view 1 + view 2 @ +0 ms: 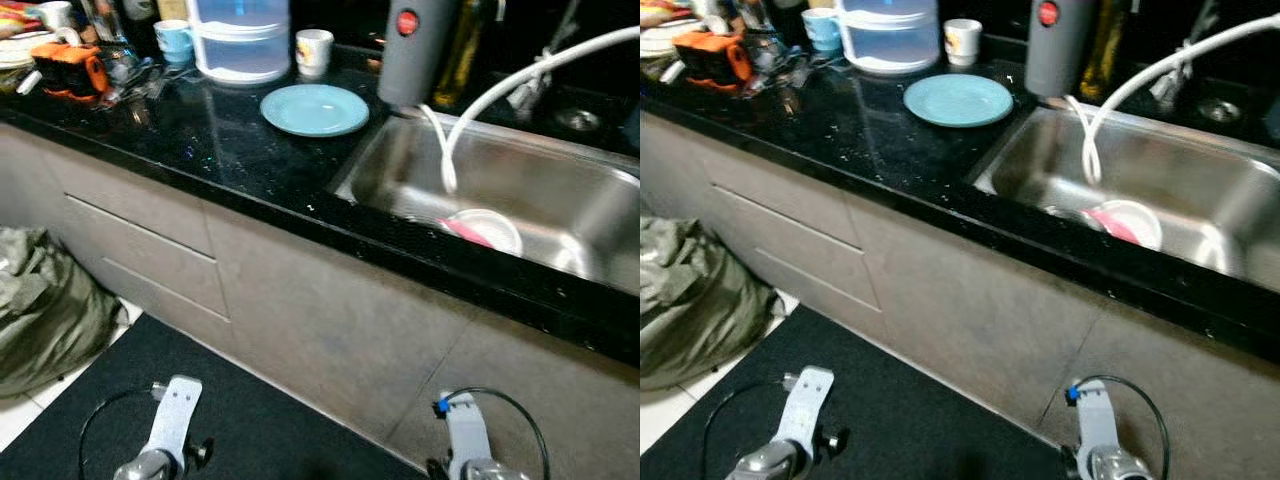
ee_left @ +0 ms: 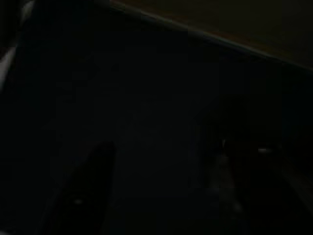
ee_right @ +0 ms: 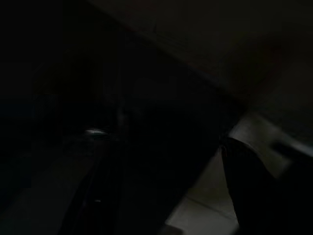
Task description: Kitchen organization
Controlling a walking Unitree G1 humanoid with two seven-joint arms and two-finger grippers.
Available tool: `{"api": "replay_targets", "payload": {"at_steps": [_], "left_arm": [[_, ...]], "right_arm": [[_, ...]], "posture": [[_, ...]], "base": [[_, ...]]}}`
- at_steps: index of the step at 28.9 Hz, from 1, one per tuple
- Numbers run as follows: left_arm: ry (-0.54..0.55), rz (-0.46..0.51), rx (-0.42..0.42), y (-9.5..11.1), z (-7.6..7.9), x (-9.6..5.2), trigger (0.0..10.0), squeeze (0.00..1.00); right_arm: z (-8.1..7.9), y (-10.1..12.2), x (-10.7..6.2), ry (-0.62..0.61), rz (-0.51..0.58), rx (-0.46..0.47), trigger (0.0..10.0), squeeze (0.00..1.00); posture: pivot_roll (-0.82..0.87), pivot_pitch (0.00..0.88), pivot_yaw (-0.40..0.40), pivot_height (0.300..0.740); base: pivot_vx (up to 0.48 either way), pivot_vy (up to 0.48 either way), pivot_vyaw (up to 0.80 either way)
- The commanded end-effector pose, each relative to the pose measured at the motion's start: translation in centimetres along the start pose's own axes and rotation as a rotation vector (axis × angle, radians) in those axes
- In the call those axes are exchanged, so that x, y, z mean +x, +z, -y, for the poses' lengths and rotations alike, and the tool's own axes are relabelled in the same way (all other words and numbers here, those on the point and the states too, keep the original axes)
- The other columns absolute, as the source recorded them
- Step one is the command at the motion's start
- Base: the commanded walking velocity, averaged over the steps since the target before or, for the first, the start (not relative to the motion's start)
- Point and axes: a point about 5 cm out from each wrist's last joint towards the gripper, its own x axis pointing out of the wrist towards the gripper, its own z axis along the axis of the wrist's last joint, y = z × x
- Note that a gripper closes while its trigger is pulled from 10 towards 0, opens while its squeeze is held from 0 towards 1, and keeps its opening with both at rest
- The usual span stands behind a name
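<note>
A: Where is the light blue plate (image 1: 314, 109)?

B: Flat on the black bench (image 1: 200, 140), just left of the steel sink (image 1: 590, 210). A white bowl (image 1: 487, 229) lies inside the sink.

A: Hand state?

B: Both arms hang low before the cabinet. Left hand (image 2: 161, 196) and right hand (image 3: 161, 186): empty.

Grey cabinet fronts (image 1: 300, 300) under black counter (image 1: 220, 140), dark floor mat (image 1: 240, 420)

Olive bag (image 1: 45, 305) beside dark mat (image 1: 230, 420)
</note>
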Motion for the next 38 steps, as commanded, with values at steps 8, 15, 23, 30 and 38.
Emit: {"api": "replay_targets", "payload": {"at_steps": [8, 15, 23, 30, 38], "left_arm": [[0.026, -0.029, -0.027, -1.3, -0.2, -0.3, 10.0, 0.00], [0.043, 0.023, -0.062, -0.2, -0.6, -0.2, 10.0, 0.00], [0.028, 0.081, -0.096, 1.3, -1.0, -0.1, 10.0, 0.00], [0.006, 0.073, -0.119, 1.4, -0.2, 0.1, 10.0, 0.00], [-0.016, 0.076, -0.109, 1.6, 0.4, 0.3, 10.0, 0.00]], "right_arm": [[-0.1, -1.1, 0.0, 0.005, -0.058, -0.048, 10.0, 0.00], [-0.3, -1.5, 0.0, 0.016, -0.089, -0.096, 10.0, 0.00], [-0.4, -1.4, 0.0, 0.014, -0.114, -0.153, 10.0, 0.00], [-0.7, -0.7, 0.0, 0.038, -0.118, -0.226, 10.0, 0.00], [-1.3, 0.3, 0.1, 0.118, -0.090, -0.369, 10.0, 0.00]], "posture": [[0.07, 0.049, -0.038, 0.740], [0.07, 0.048, -0.039, 0.740], [0.08, 0.047, -0.042, 0.740], [0.08, 0.047, -0.046, 0.740], [0.08, 0.049, -0.046, 0.740]], "base": [[0.000, 0.000, 0.76], [0.000, 0.000, 0.55], [0.000, 0.000, 0.00], [0.000, 0.000, 0.00], [0.000, 0.000, 0.00]]}}
